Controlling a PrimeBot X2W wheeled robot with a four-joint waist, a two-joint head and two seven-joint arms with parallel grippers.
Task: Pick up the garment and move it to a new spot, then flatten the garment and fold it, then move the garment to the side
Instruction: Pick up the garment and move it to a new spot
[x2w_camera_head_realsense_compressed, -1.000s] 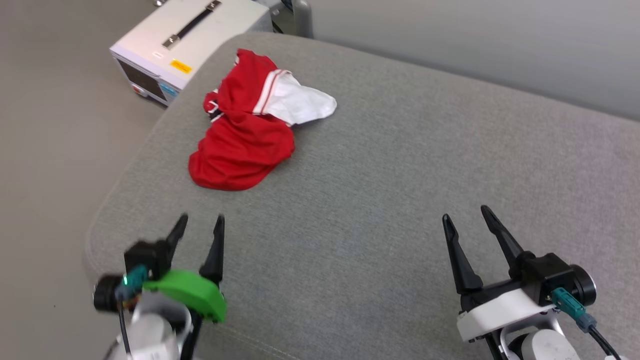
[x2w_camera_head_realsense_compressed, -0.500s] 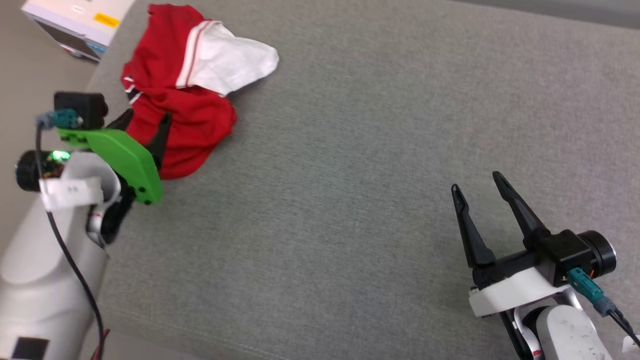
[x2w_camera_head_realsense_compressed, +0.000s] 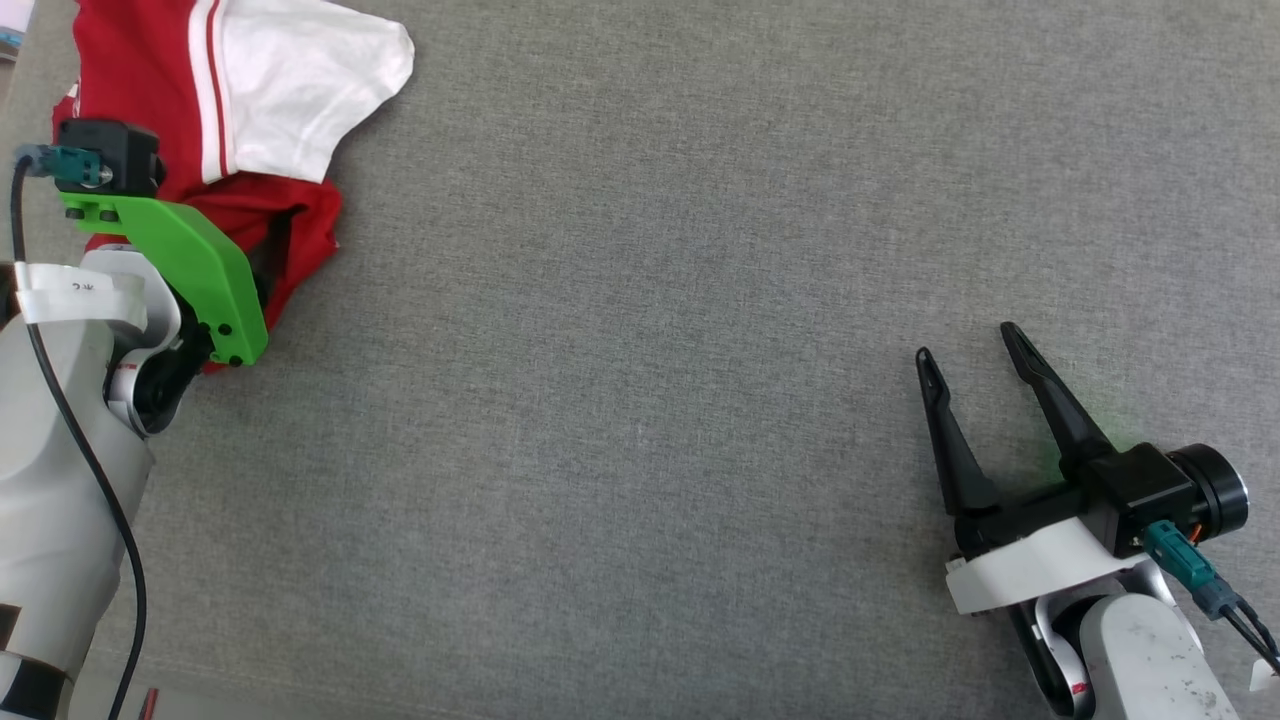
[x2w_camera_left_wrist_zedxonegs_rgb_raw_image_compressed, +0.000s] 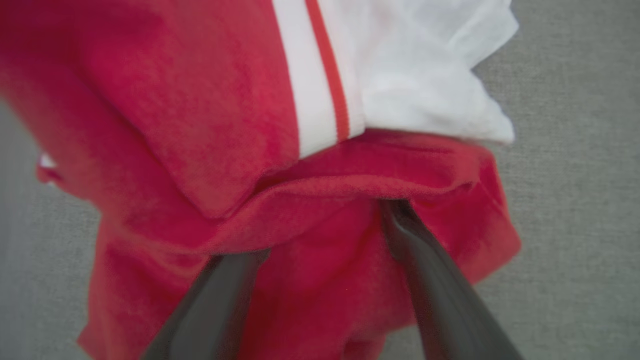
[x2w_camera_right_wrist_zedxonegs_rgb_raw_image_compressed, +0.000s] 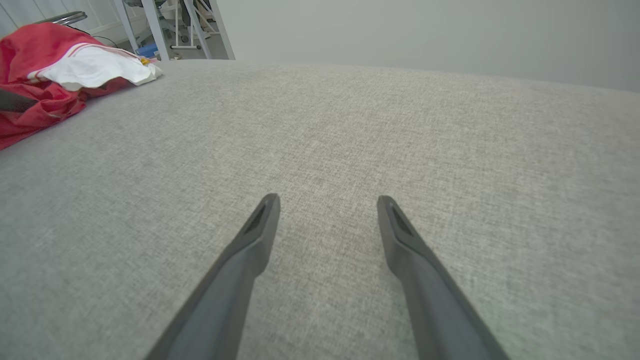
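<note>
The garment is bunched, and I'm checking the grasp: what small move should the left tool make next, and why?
Probably close the left tool. It stands open with its tips tucked under a red fold of the garment, so cloth lies between them; shutting should pinch that fold for the lift.

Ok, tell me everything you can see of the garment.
The garment is a red shirt of soft, knit-looking cloth with a white sleeve edged in red-and-white stripes. It lies crumpled and bunched, not flat, on the grey fabric surface, at the head view's upper left. The left gripper is open, and the tips of its dark fingers are hidden under a red fold.
</note>
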